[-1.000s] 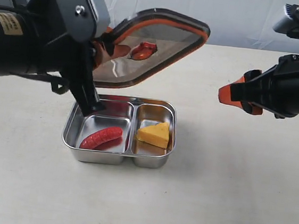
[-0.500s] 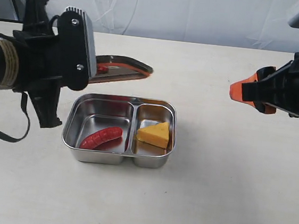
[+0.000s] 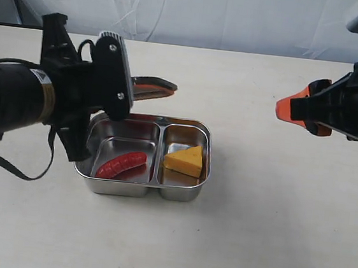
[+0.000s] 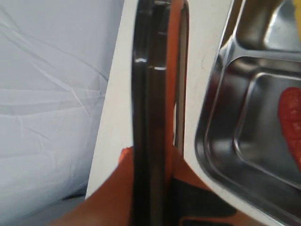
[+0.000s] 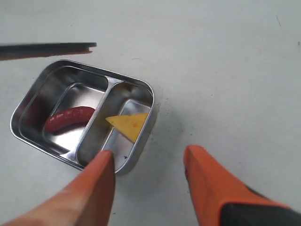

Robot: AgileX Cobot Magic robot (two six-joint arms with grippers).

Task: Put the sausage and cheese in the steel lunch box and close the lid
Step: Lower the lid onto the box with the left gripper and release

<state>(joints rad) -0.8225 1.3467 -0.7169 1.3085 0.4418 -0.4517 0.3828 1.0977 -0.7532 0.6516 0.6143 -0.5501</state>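
Holding the sausage (image 3: 121, 164) in its wider compartment and the cheese (image 3: 184, 160) in the narrower, steel lunch box (image 3: 141, 190) sits uncovered; left gripper (image 4: 150, 165) clamps the lid (image 3: 153, 85), right gripper (image 5: 148, 151) spread, empty.

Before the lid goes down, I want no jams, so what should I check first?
1. ok: sausage lies inside the steel lunch box.
2. ok: cheese sits in the neighbouring compartment.
3. ok: left hand grips the lid.
4. not ok: lid hangs beyond the box's far rim, not over it.
5. ok: right hand open, apart from the box.
6. cannot tell: food low enough for the lid to seat.
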